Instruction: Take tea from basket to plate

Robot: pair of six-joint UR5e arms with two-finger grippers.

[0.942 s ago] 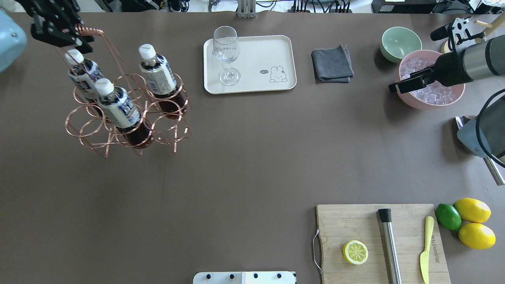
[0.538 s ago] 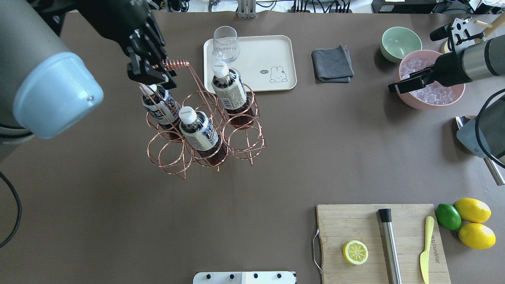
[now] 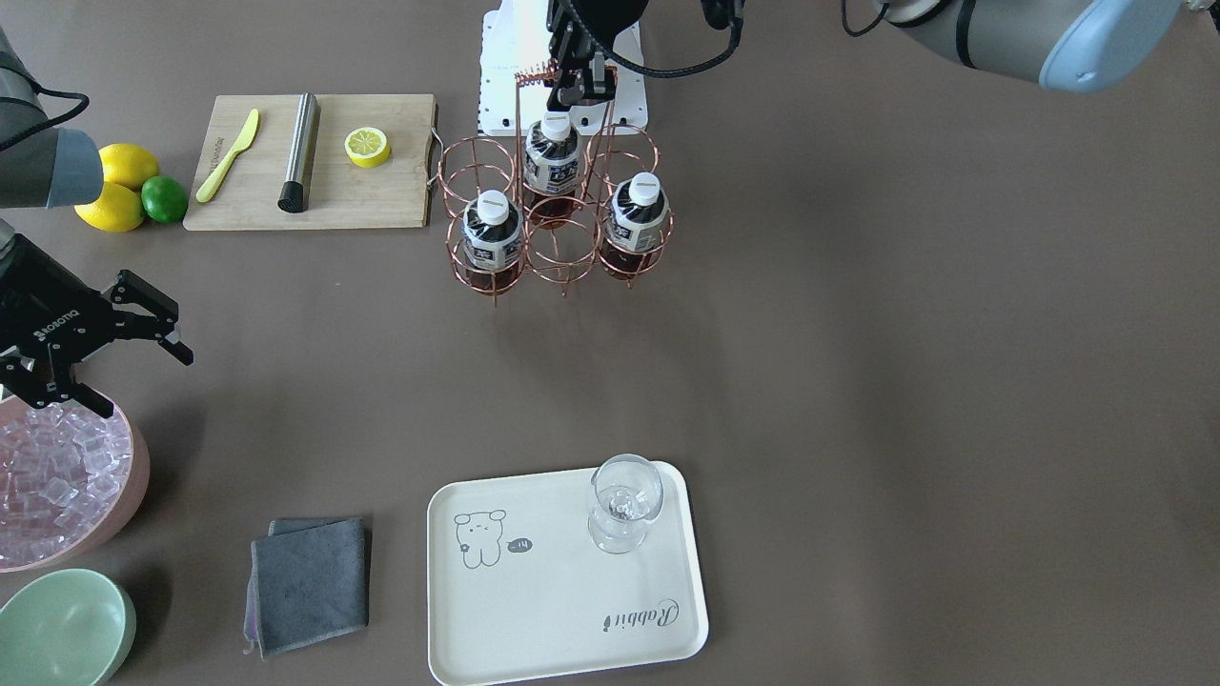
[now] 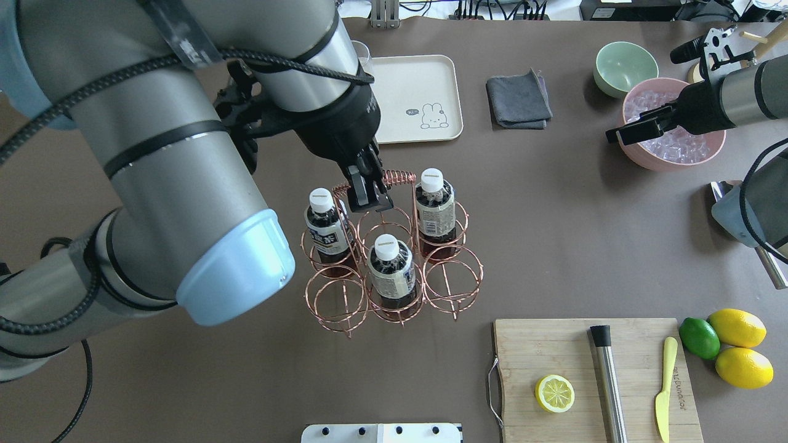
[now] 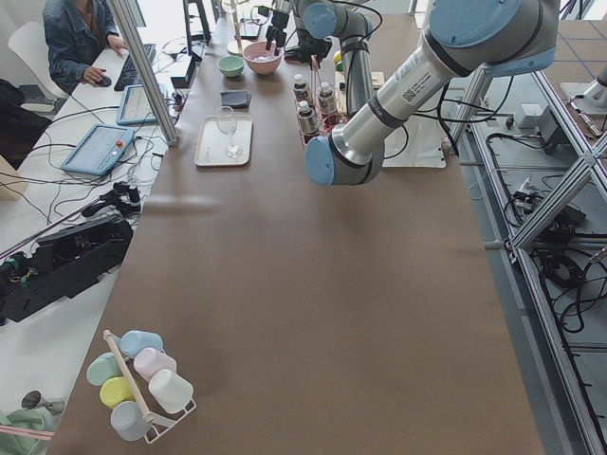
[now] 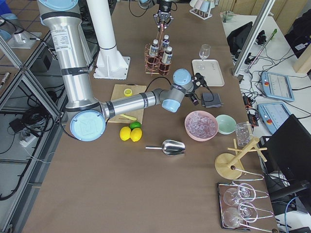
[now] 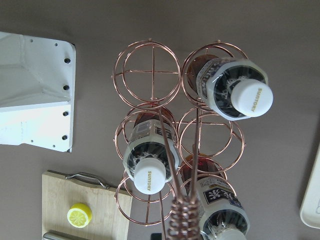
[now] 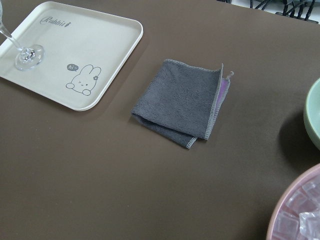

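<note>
The copper wire basket (image 4: 394,277) (image 3: 558,229) hangs mid-table with three tea bottles in its ring cells (image 4: 324,224) (image 4: 392,267) (image 4: 434,203). My left gripper (image 4: 367,192) (image 3: 575,88) is shut on the basket's coiled handle (image 4: 397,178). The basket hangs above the table. The left wrist view looks down the handle (image 7: 185,220) onto the white bottle caps (image 7: 252,97) (image 7: 148,175). The cream plate (image 4: 425,80) (image 3: 534,619) (image 8: 95,40) lies at the far side. My right gripper (image 4: 615,135) (image 3: 143,381) hovers open by the ice bowl.
A wine glass (image 3: 624,500) stands on the plate. A grey cloth (image 4: 518,98), green bowl (image 4: 625,66) and pink ice bowl (image 4: 671,151) lie far right. A cutting board (image 4: 554,344) with lemon half, metal cylinder and yellow knife lies near right, lemons and lime (image 4: 699,337) beside it.
My left arm has carried the basket with its bottles from the far left of the table rightward and nearer to the robot. The right arm has stayed put.
</note>
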